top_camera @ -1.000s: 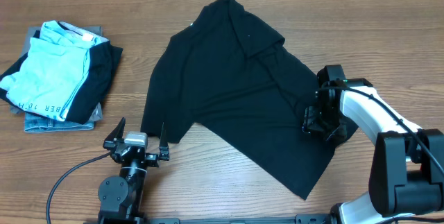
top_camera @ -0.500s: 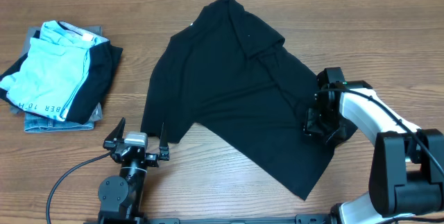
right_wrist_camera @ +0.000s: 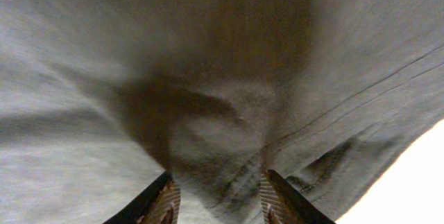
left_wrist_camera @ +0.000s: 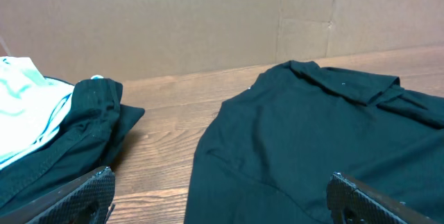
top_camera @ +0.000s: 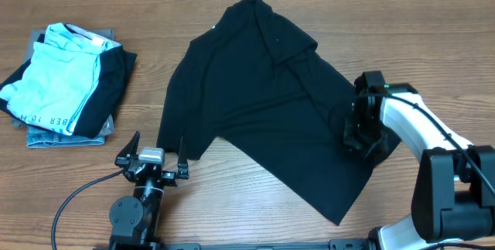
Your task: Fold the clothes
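Lying spread and creased, black T-shirt [top_camera: 263,103] bunches between right fingers [right_wrist_camera: 158,207], grip unclear; left fingers [left_wrist_camera: 83,193] apart.

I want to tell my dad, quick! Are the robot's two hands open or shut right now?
Left gripper: open, holding nothing.
Right gripper: jaws around a bunch of the black T-shirt; gripped or not, cannot tell.
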Robot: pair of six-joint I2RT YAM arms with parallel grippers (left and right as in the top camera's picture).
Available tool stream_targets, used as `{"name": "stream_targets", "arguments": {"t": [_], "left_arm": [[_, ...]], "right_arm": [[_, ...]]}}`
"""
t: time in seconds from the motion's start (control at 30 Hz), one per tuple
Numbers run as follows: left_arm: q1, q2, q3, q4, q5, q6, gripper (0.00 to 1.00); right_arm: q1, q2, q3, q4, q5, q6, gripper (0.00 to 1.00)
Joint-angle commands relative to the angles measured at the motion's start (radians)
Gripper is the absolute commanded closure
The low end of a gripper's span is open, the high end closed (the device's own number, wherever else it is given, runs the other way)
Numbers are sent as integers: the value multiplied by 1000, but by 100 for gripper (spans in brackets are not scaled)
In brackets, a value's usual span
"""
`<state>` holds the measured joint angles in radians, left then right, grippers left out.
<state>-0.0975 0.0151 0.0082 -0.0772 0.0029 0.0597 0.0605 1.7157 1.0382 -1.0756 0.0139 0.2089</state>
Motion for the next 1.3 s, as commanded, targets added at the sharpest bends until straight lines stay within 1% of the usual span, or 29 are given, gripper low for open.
{"name": "stream_targets", "arguments": {"t": [0.0, 0.07, 0.17, 0.23, 0.47, 0.5, 0.63, 1.27], "left_arm": [[5, -8, -3, 0, -6, 19, 0], [5, -8, -3, 0, -6, 19, 0], [5, -8, -3, 0, -6, 19, 0], [5, -8, -3, 0, -6, 19, 0], [5, -8, -3, 0, -6, 19, 0], [5, -8, -3, 0, -6, 19, 0], [5, -8, -3, 0, -6, 19, 0], [5, -8, -3, 0, -6, 19, 0]], "right_arm": [[4, -16, 92, -29, -7, 0, 59], [4, -16, 105, -35, -7, 0, 59], [4, -16, 106, -35, -4, 0, 66], [4, -16, 106, -35, -4, 0, 66], [4, -16, 84, -62, -8, 1, 65], [4, -16, 76, -55, -8, 1, 61], [4, -16, 20, 11, -8, 1, 55], [4, -16, -103, 164, 23, 0, 56]]}}
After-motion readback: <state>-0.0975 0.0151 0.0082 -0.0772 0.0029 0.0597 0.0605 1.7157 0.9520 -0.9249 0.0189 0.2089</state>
